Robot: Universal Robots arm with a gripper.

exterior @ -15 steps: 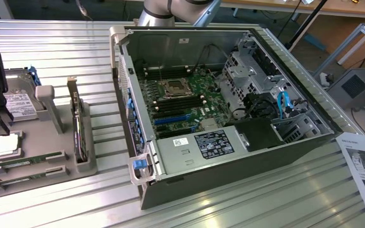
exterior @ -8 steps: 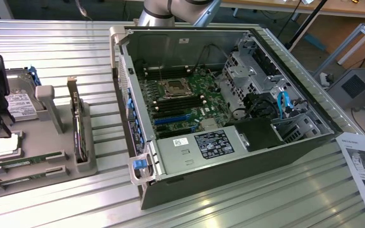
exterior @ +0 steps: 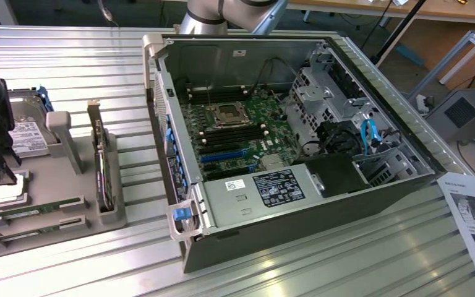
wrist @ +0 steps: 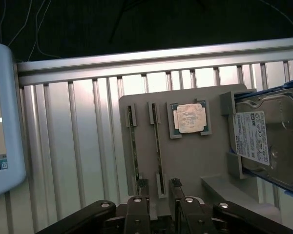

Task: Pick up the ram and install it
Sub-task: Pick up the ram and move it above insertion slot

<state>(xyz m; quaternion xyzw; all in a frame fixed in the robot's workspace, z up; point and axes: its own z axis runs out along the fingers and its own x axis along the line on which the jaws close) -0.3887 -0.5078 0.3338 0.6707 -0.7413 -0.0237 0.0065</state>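
- Exterior view's left: gripper (wrist: 159, 185) partly open, holding nothing, hovering over the tray (wrist: 185, 165).
- The ram (wrist: 157, 141) stands edge-up in its tray slot, lined up between the fingers, no contact visible; second stick (wrist: 133, 141) just beside it.
- Risk, we judge: closing off-centre could tilt the thin board or jam it in the slot.
- Right: open computer case (exterior: 303, 223), well apart.

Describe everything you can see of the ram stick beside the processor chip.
The ram stick is a long, thin green board with small dark chips. It stands on its long edge in a slot of the gray holder, its ends held in raised gray brackets. It lies parallel to a second stick, between that and the processor chip. The open gripper hovers well above the stick, seemingly without touching.
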